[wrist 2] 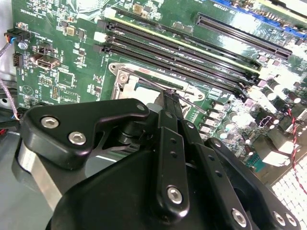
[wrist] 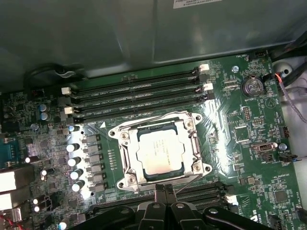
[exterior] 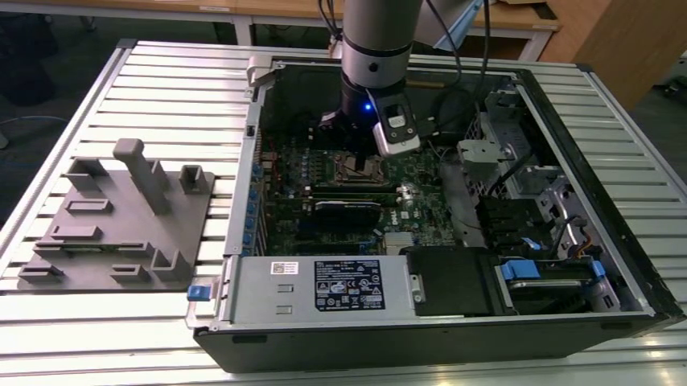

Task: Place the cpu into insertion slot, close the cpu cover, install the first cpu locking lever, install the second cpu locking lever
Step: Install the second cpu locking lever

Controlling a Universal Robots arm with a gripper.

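1. Nearest in the exterior view, an open black computer case (exterior: 601, 322) lies on its side on a table of pale ribbed metal slats (exterior: 161, 68); its silver power-supply box (exterior: 311, 285) sits at the near edge.
2. On the exterior view's left, well apart from the case, a grey moulded fixture plate with upright posts (exterior: 118, 221) rests on the slats.
3. Inside the case lies the green circuit board (exterior: 322, 209), with long narrow black slots (wrist: 139, 91) running beside the socket.
4. The small square silver-topped cpu (wrist: 158, 152) sits flat in the metal-rimmed insertion slot (wrist: 125, 165); the thin silver cpu cover frame (wrist: 188, 139) lies down around it, the chip's top showing through its window.
5. A thin wire lever (wrist: 189, 183) runs along the socket's edge, right at the fingertips.
6. The black gripper (wrist: 166, 190) hangs over the socket on the grey arm (exterior: 376, 40); its fingers (wrist 2: 170, 115) are pressed together with no gap, and whether they pinch the lever I cannot tell.
7. Farthest off, wooden furniture (exterior: 601, 40) stands on a grey floor.
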